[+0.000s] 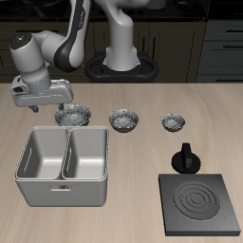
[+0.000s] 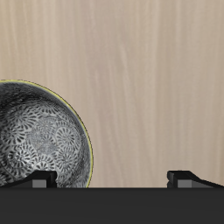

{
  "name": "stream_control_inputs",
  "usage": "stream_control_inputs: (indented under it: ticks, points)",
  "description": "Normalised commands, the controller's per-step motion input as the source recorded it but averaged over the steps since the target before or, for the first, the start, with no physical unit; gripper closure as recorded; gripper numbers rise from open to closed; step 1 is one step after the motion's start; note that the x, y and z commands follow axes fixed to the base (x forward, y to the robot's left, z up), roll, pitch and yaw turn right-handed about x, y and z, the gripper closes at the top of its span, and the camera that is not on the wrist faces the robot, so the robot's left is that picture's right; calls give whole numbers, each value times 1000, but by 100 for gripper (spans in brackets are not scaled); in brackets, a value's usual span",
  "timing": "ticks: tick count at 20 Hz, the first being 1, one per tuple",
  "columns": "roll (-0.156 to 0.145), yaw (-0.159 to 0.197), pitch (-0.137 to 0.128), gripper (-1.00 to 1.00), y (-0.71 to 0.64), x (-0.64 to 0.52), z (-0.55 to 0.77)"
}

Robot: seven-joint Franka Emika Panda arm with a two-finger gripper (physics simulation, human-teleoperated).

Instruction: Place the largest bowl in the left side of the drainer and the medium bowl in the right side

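Observation:
Three shiny grey speckled bowls stand in a row behind the drainer [image 1: 63, 186]. The largest bowl [image 1: 74, 116] is nearest the gripper; the medium bowl [image 1: 123, 120] is in the middle; the smallest bowl [image 1: 172, 121] is at the far end. My gripper [image 1: 51, 104] is open and empty, hovering just above the table beside the largest bowl, behind the drainer's back wall. In the wrist view the largest bowl [image 2: 39, 140] is upright, and one fingertip [image 2: 39, 180] is over its inside while the other is over bare table. Both drainer compartments are empty.
A small black knobbed object [image 1: 185, 157] stands nearer the table's front edge, past the smallest bowl. A flat black square plate with rings [image 1: 197, 201] lies in front of it. The robot's base [image 1: 119, 62] stands at the back.

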Motion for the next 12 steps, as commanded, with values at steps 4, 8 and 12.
stream_control_inputs:
  ticks: [4,8,12]
  points:
    - [12,6,19,-100,79,-32,-117]
    - [14,-15,50,-100,96,-40,-320]
    - [22,7,2,100,72,-36,-147]
